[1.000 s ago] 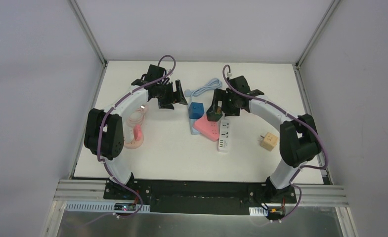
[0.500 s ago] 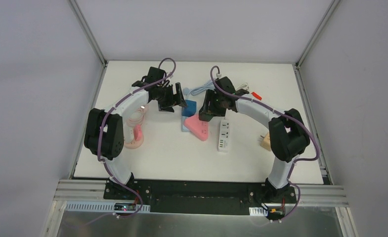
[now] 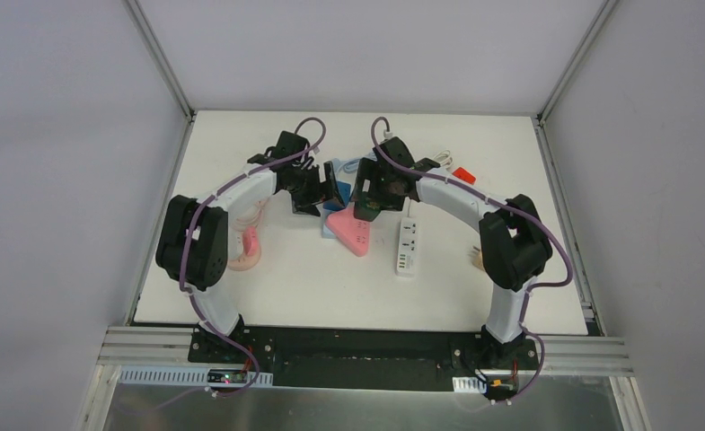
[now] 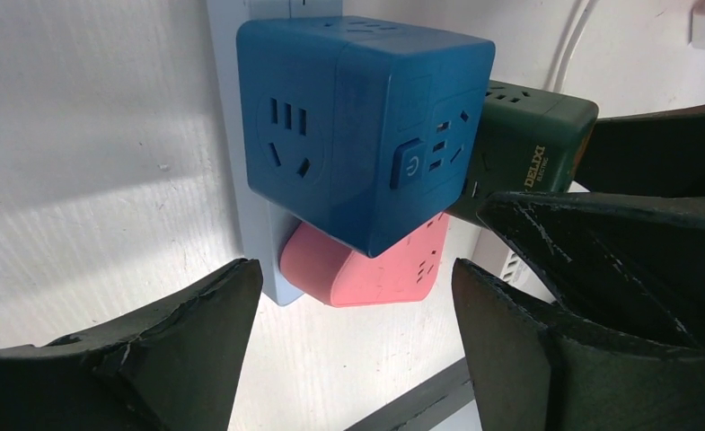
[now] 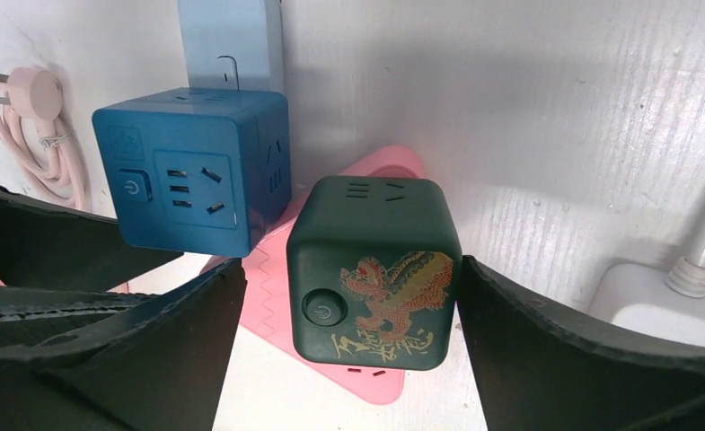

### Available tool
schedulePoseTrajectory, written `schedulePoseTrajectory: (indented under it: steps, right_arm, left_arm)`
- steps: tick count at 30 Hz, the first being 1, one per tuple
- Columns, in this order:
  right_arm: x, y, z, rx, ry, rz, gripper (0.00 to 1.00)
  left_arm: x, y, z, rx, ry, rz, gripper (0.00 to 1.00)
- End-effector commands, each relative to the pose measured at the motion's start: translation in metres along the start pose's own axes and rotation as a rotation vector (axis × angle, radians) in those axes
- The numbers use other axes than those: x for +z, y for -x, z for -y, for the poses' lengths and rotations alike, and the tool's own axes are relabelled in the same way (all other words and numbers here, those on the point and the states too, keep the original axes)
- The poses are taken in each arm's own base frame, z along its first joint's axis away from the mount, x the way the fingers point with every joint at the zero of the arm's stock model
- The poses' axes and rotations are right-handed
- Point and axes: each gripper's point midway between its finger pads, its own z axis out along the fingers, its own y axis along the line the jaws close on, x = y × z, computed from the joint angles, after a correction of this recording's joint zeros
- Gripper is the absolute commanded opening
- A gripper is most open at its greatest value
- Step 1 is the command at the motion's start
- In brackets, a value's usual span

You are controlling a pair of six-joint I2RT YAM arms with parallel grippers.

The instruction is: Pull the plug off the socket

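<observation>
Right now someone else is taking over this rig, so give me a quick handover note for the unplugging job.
Left gripper: open, with the blue cube socket just ahead of its fingers, not gripped.
Right gripper: open, with the dark green cube socket between its fingers, gap visible on one side.
Things: the blue cube socket sits on the light blue power strip. The dark green cube socket stands on the pink socket beside it.
Done: nothing pulled off yet.
Left: probably grip a cube, steady the base, pull it free.
</observation>
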Motion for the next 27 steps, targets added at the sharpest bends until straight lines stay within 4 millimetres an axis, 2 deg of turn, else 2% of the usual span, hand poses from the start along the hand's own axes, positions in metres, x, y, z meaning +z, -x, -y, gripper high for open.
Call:
schedulePoseTrajectory:
  steps: [1, 10, 17, 22, 24, 27]
  right_arm:
    - [-0.011, 0.015, -0.012, -0.032, 0.037, 0.047, 0.86]
    - [0.003, 0.007, -0.002, -0.037, -0.011, 0.010, 0.57]
    - [0.000, 0.006, -0.013, -0.056, 0.011, 0.009, 0.38]
    - [-0.001, 0.003, -0.022, -0.081, 0.023, 0.001, 0.22]
    - [-0.003, 0.008, -0.022, -0.097, -0.014, 0.030, 0.17]
    - [-0.007, 0.015, -0.021, -0.137, -0.072, 0.084, 0.10]
  left_arm:
    - [0.010, -0.008, 0.000, -0.009, 0.015, -0.017, 0.80]
    - [0.015, -0.016, -0.021, -0.039, 0.140, -0.047, 0.80]
    - [0.028, -0.029, -0.031, -0.040, 0.140, -0.085, 0.78]
    - [0.037, -0.037, -0.033, -0.037, 0.123, -0.111, 0.72]
    - [0.037, -0.043, -0.037, -0.029, 0.132, -0.119, 0.70]
    - [0.034, -0.051, -0.048, -0.039, 0.176, -0.116, 0.57]
